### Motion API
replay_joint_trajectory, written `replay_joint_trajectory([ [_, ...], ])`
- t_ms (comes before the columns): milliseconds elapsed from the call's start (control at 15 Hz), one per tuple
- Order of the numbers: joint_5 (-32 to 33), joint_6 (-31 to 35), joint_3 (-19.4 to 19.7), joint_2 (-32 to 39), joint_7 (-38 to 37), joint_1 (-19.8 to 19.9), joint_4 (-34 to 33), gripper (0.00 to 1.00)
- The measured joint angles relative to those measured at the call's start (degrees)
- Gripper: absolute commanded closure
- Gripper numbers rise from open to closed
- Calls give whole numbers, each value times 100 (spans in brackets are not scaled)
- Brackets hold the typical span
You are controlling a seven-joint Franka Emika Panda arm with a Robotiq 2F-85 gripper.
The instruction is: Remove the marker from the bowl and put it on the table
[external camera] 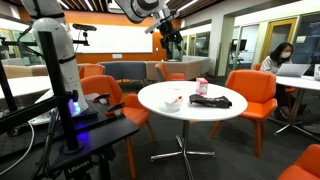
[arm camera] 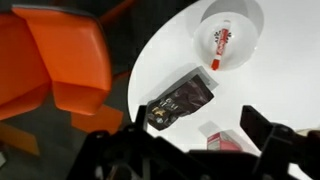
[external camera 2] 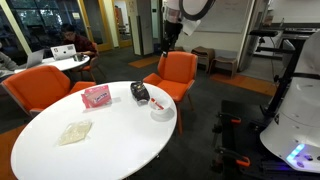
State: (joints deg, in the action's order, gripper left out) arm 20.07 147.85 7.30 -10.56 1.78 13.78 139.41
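The small white bowl (arm camera: pixel 232 25) sits near the edge of the round white table (external camera 2: pixel 100 150). It also shows in an exterior view (external camera 2: pixel 160 108). A red-and-white marker (arm camera: pixel 220 45) lies inside it. My gripper (arm camera: pixel 200 135) is open and empty. Its dark fingers frame the bottom of the wrist view. It hangs high above the table, apart from the bowl, in both exterior views (external camera: pixel 170 38) (external camera 2: pixel 170 30). In the wrist view the bowl is ahead of the fingers, towards the top right.
A flat black packet (arm camera: pixel 180 103) (external camera 2: pixel 139 92) and a small pink-and-white carton (arm camera: pixel 225 142) (external camera 2: pixel 97 96) lie on the table beside the bowl. A crumpled pale thing (external camera 2: pixel 75 132) lies nearer the table's middle. Orange chairs (external camera 2: pixel 175 70) (external camera: pixel 250 95) stand around the table (external camera: pixel 190 110).
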Motion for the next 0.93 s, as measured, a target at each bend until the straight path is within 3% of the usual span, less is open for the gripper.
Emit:
replay_joint_trajectory([
  [467,2,192,85,1089,-804,-4,-455,0],
  [933,-519,487,77,2299,-487,-165,-709,0],
])
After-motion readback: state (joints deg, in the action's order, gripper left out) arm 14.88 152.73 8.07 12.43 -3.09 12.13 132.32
